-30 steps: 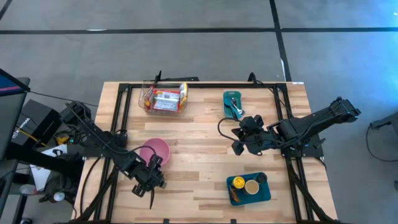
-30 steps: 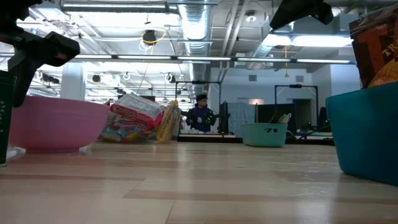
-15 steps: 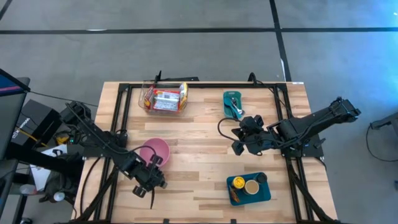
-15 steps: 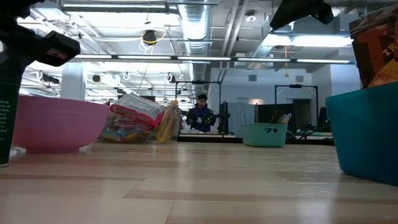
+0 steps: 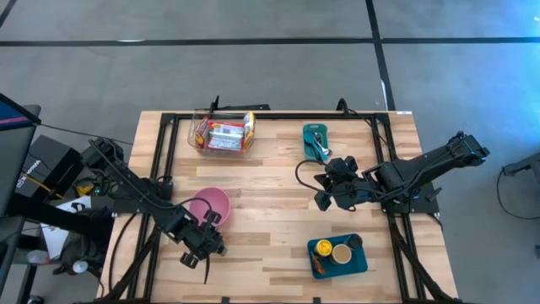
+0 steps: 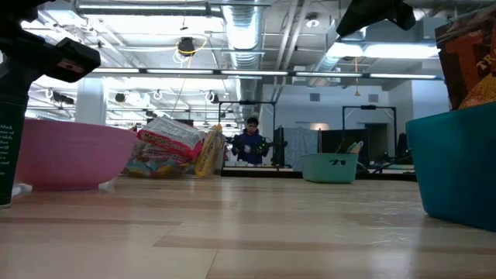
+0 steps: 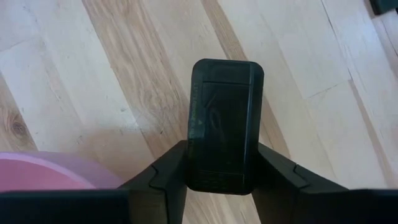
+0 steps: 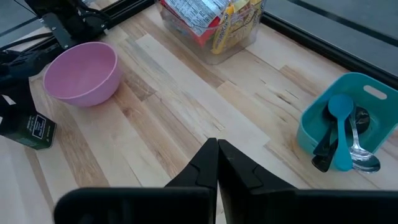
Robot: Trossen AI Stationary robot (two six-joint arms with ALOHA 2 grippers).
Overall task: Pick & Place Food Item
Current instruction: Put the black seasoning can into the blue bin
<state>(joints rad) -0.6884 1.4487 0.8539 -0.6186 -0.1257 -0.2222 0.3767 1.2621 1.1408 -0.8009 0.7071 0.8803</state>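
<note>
A dark green box [image 7: 225, 118] stands near the table's front left, beside a pink bowl [image 5: 211, 205]. My left gripper [image 5: 197, 252] is over it and shut on it. The right wrist view shows the box [image 8: 28, 129] on the wood below that gripper. The low view shows it at the left edge [image 6: 9, 155]. My right gripper [image 5: 324, 199] hovers shut above the table's middle right and holds nothing, its two fingers together [image 8: 217, 155]. My left gripper pinches the dark green box between its two fingers, one on each long side [image 7: 196, 158], near the end closest to the wrist. The fingers [image 7: 168, 174] slant steeply down from above. The box's lower end rests on the table [image 6: 6, 203].
A clear bin of snack packets [image 5: 224, 133] sits at the back left. A teal tray with spoons [image 5: 316, 142] is at the back centre-right, and a teal tray with cans [image 5: 337, 255] is at the front right. Bare wood lies between them.
In the low view the dark green box shows more of its printed face than a second ago, and it still rests on the table. Both arms have kept their places.
</note>
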